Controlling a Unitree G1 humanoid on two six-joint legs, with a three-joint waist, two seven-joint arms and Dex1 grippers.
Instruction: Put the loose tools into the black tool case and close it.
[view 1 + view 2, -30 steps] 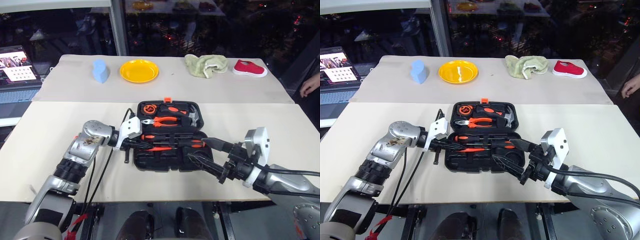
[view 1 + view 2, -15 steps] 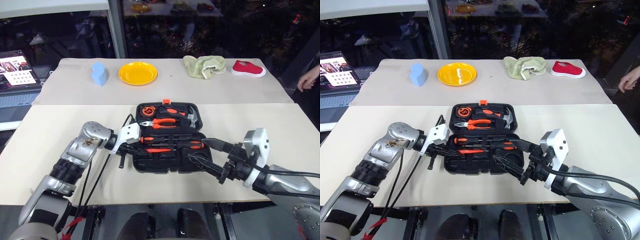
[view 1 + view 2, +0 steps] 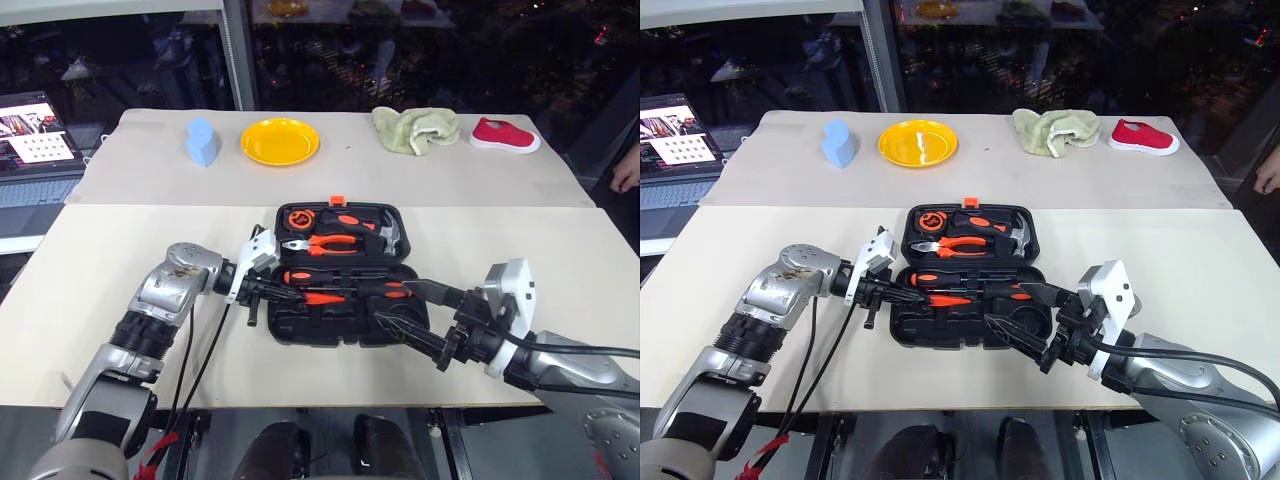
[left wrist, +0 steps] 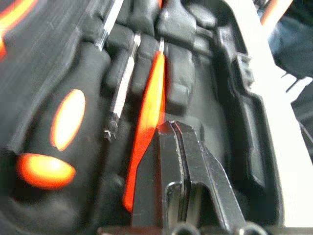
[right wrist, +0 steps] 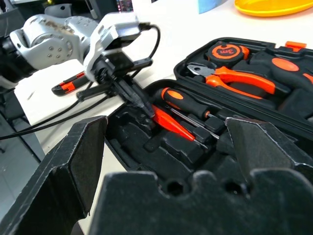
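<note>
Open black case point(image 3: 340, 275) at centre of beige worktop point(image 3: 90, 260), both halves flat, orange latch point(image 3: 336, 201) on far edge. In far half: round orange-and-black tape measure point(image 3: 297, 218), orange-handled pliers point(image 3: 335, 242), steel-headed hammer point(image 3: 385, 232), each in a moulded recess. In near half: two screwdrivers with orange-and-black handles, one point(image 3: 310, 277) with handle toward the left, the other point(image 3: 385, 290) with handle toward the right; just beside them a slim red tester point(image 4: 146, 122) lying in a recess, tip pointing along the shafts. Remaining near-half recesses bare black plastic.

Left end effector point(image 3: 283, 292) with fingers pressed together, over left end of near half, tips at the butt end of the tester; touching or just above, cannot tell. Right end effector point(image 3: 415, 312) spread wide apart, holding nothing, poised over the case's near right corner.

Orange-and-black utility knife point(image 5: 68, 86) on the worktop outside the case, beyond the left arm as seen from the right wrist.

On the far worktop, well apart from the case: blue object point(image 3: 201, 141), yellow plate point(image 3: 280, 141), crumpled pale-green cloth point(image 3: 415, 129), red shoe point(image 3: 504, 135). Laptop point(image 3: 30, 135) with lit screen at far left. Person's hand point(image 3: 628, 170) at right edge.
</note>
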